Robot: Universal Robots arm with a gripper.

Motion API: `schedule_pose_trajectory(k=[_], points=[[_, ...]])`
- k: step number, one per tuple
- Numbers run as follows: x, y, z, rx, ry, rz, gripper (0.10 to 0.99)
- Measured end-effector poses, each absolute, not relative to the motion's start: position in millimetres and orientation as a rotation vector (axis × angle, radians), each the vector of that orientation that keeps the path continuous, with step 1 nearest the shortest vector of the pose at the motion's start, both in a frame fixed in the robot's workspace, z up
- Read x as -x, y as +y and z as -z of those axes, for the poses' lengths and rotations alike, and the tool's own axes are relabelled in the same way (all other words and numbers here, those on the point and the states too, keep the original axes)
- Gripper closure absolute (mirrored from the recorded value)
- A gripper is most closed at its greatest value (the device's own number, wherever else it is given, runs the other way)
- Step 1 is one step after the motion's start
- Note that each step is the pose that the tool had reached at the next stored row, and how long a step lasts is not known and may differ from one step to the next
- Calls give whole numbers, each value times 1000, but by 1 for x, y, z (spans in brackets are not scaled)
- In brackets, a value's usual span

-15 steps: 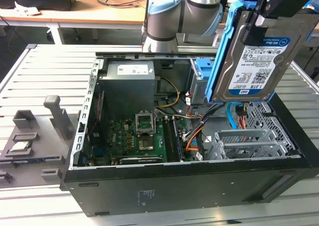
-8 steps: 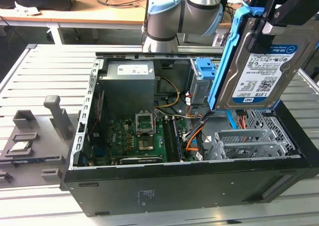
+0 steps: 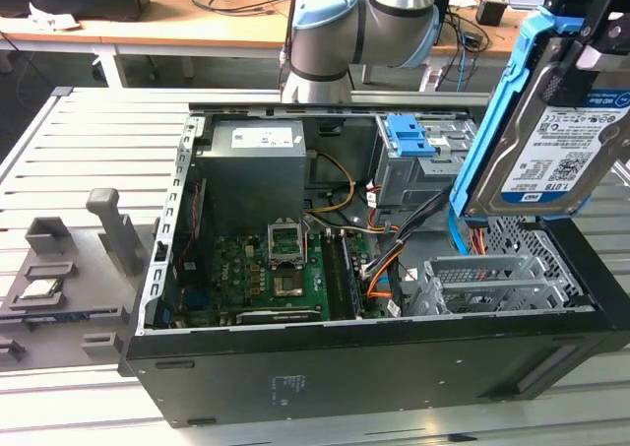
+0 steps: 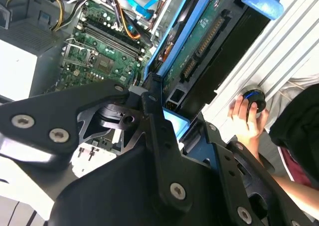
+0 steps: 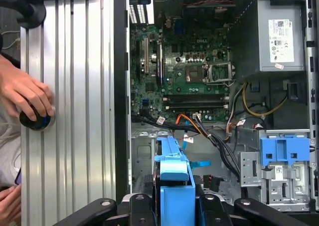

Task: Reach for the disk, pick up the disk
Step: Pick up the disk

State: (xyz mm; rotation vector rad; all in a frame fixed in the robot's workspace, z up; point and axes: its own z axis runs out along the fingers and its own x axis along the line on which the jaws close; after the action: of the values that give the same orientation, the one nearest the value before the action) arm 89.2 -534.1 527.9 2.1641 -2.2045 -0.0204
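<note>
The disk [image 3: 551, 141] hangs tilted in the air above the end of the open computer case on the exterior view's right. It is silver-grey, with a white-and-blue label and blue side rails. My gripper [image 3: 583, 18] is shut on its upper end. In the second wrist view the disk [image 4: 199, 41] shows its green circuit side and a blue rail, held between the black fingers [image 4: 149, 104]. In the first wrist view the disk's blue rail [image 5: 172, 168] stands edge-on between the fingers [image 5: 142, 206], above the case's drive bay.
The open case [image 3: 374, 352] lies on a slatted metal table [image 3: 89, 141] and holds a motherboard [image 3: 281, 269], a power supply [image 3: 251, 165], loose cables, a drive cage with a blue latch [image 3: 409, 136] and a metal bay [image 3: 482, 284]. A person's hand [image 5: 25, 96] rests on a knob beside the case.
</note>
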Motion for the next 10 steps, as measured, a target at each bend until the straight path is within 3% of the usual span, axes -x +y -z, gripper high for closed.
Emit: schedule_pose_trajectory(k=[10], points=[[-103,-534,-525,-2164,-2204,21,718]])
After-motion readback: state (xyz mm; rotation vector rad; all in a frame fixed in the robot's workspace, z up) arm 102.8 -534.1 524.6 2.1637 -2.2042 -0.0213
